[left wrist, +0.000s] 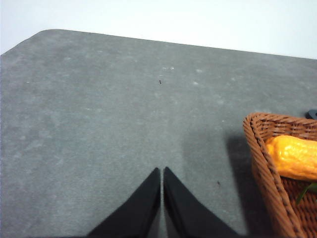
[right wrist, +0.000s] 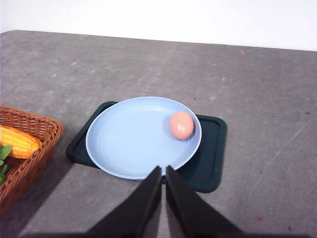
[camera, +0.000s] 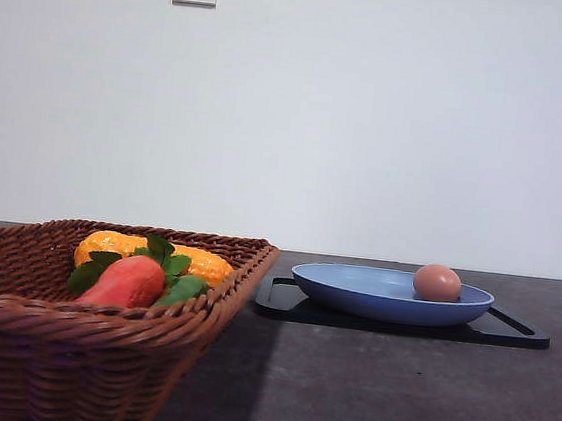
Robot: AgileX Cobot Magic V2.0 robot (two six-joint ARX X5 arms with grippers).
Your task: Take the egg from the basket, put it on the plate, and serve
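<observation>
Egg (right wrist: 181, 125) already lying in the plate (right wrist: 129, 144), close to the far rim, a little to the right of the right tool (right wrist: 163, 171) and just ahead of it. Plate resting on a black tray (right wrist: 210, 163), the nearest edge of the plate almost under the fingertips. Right tool closed and holding nothing — empty, fingers pressed together. Left tool (left wrist: 162, 172) also closed and empty, above bare worktop (left wrist: 99, 124), with the basket (left wrist: 267, 163) to its right and the plate farther beyond. Corn (left wrist: 292, 156) and a carrot (camera: 125, 282) left in the basket. Right arm clearly the nearer one to the plate — probably the arm for serving. Long axis of the egg pointing roughly away from the tool.
</observation>
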